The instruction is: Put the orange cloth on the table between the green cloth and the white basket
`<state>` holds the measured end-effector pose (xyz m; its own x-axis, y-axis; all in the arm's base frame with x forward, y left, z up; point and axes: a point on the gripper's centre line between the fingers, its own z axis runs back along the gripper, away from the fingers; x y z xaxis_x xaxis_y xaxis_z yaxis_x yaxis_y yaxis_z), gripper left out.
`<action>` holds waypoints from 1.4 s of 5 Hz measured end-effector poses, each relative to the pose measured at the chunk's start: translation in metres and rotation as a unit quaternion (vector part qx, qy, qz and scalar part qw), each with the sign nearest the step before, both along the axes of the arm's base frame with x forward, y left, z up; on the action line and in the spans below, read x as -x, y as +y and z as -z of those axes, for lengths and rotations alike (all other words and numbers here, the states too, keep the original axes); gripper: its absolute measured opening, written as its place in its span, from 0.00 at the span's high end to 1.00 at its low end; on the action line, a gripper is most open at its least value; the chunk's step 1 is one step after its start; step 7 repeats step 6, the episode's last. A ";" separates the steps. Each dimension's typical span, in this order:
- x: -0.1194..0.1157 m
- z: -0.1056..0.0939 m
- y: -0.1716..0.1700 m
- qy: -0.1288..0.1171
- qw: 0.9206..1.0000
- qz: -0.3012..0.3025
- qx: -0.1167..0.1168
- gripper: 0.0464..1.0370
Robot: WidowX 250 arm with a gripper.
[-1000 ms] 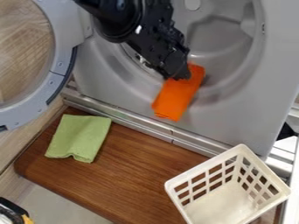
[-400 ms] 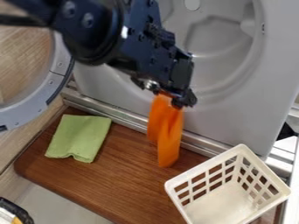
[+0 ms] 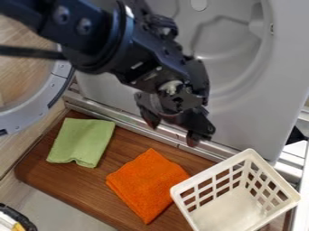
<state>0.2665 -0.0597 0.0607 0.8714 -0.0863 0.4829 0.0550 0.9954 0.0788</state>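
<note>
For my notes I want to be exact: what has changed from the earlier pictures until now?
The orange cloth, held by the tool in both earlier pictures, moved down and was let go on the table, between the green cloth and the basket. The tool is now lower in the view and open. The green cloth and basket stayed in place.

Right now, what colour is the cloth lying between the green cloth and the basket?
Plain orange, seen in the camera view: the cloth.
</note>
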 end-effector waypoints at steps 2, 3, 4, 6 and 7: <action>0.006 0.021 -0.015 0.049 0.997 0.045 0.048 0.04; 0.005 0.029 -0.017 0.082 0.995 0.050 0.011 0.04; -0.001 0.036 -0.028 0.126 0.990 0.047 -0.048 0.04; -0.011 0.042 -0.046 0.144 0.987 0.061 -0.026 0.04; -0.011 0.042 -0.046 0.144 0.987 0.061 -0.026 0.04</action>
